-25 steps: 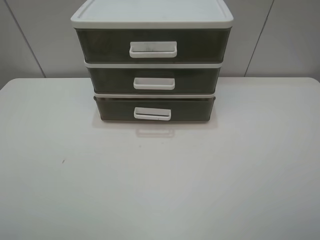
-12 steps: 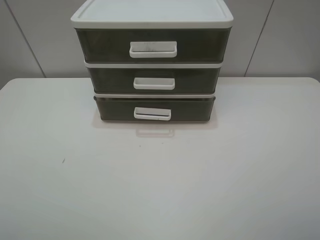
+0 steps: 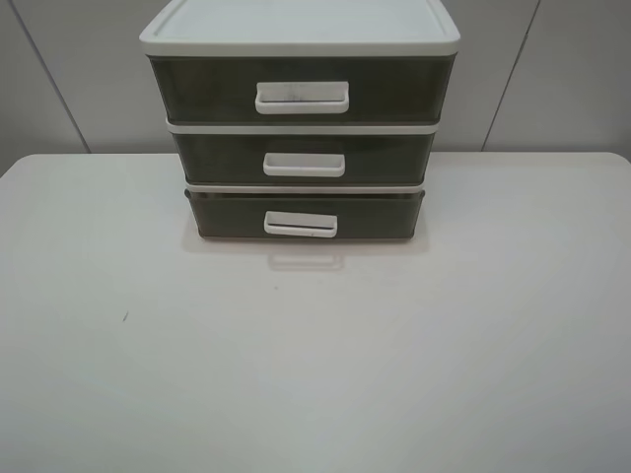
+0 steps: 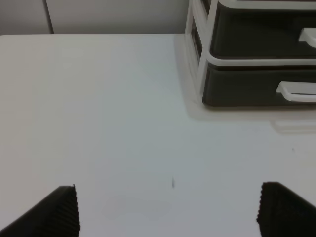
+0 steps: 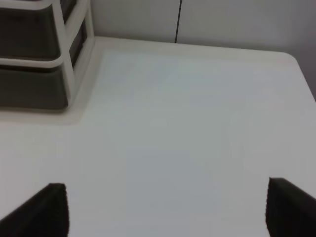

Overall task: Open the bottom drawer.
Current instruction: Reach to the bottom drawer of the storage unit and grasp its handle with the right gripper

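On the white tabletop (image 3: 315, 374), the bottom drawer (image 3: 222, 217), judged light and rigid, is best pulled by its loop handle (image 3: 300, 225). The left gripper (image 4: 168, 212) and right gripper (image 5: 165, 212) are spread, empty.

Bottom drawer (image 3: 380, 217): shallow, wide tray of smoky brown translucent plastic, lowest tier of three-drawer unit (image 3: 301, 39). Pushed in, closed, front upright and level. White rectangular loop handle (image 3: 301, 226) centred on front, horizontal. Unit stands at back middle of white table (image 3: 315, 374).
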